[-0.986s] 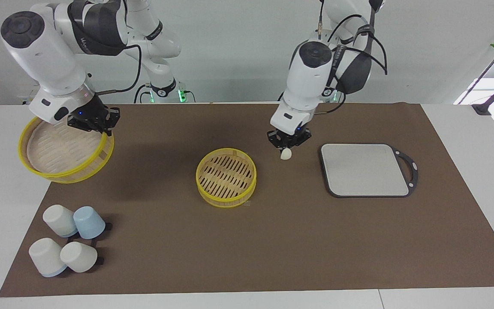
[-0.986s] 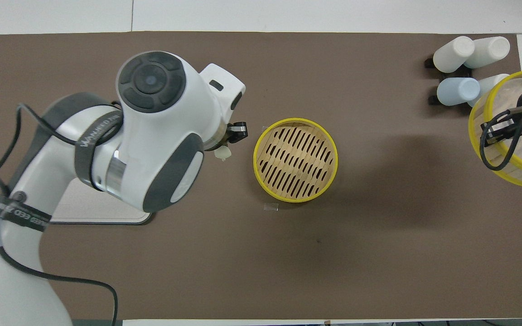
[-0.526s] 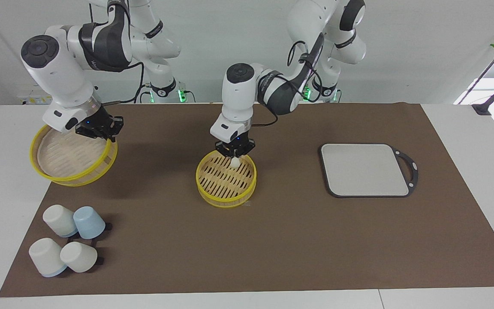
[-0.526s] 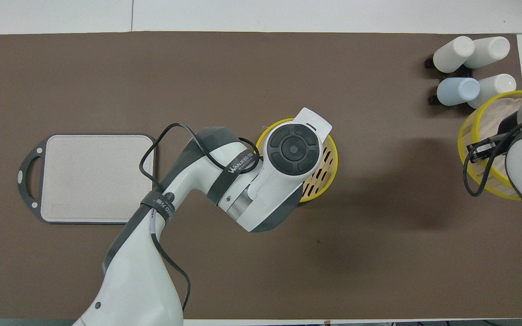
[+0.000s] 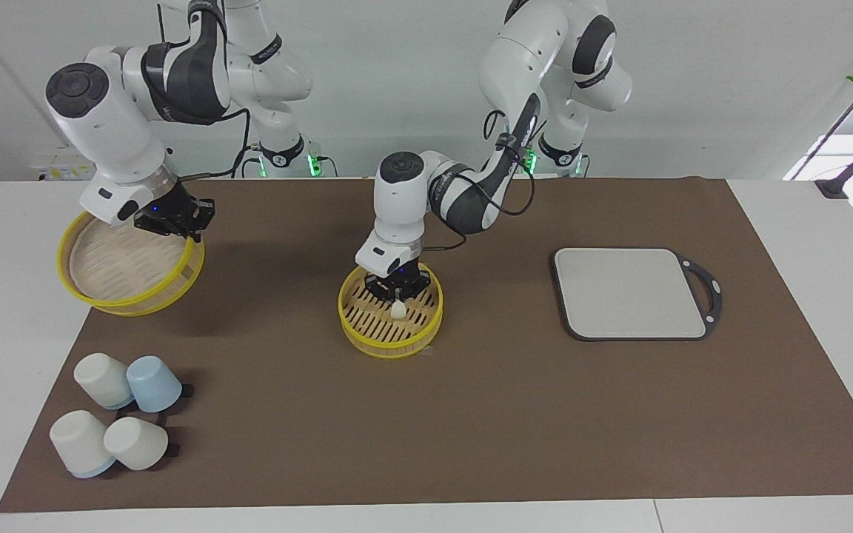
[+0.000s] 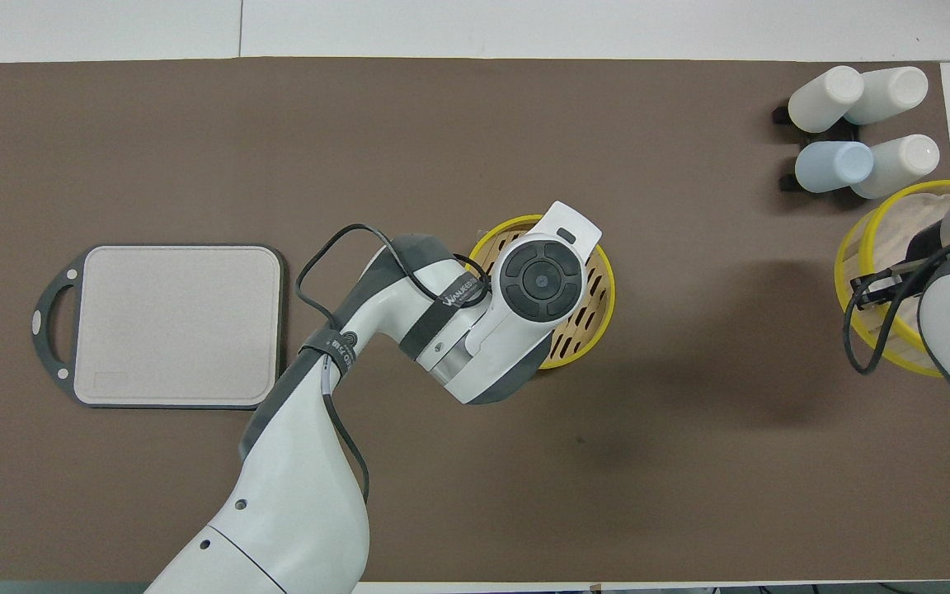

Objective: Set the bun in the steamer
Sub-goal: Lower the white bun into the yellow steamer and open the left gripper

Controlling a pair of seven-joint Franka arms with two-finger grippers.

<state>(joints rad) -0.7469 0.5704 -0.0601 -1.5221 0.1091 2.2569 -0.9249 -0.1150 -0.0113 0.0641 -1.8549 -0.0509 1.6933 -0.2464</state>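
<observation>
Bamboo slats show through the round yellow-rimmed bamboo steamer basket (image 5: 390, 311) at the centre of the facing frame, and your left hand (image 5: 396, 290) is down inside its rim. From its tips hangs the small cream-white dough bun (image 5: 397, 310), low over the slatted floor or just touching it; you cannot tell which from here. The fingers are opening at the bun's top, so it reads as being let go. In the overhead frame the left arm's wrist covers most of the basket, hiding the bun.

Your right hand (image 5: 175, 217), at the upper left of the facing frame, grips the edge of the matching yellow-rimmed bamboo lid (image 5: 129, 268), tilted and lifted off the brown mat on the desk (image 5: 471, 414). That likely keeps the basket's mouth free for the drop.

Toward the left arm's end lies the grey rectangular board with a dark handle (image 5: 635, 293); the cluster of white and pale-blue cups (image 5: 119, 422) sits lower left.
</observation>
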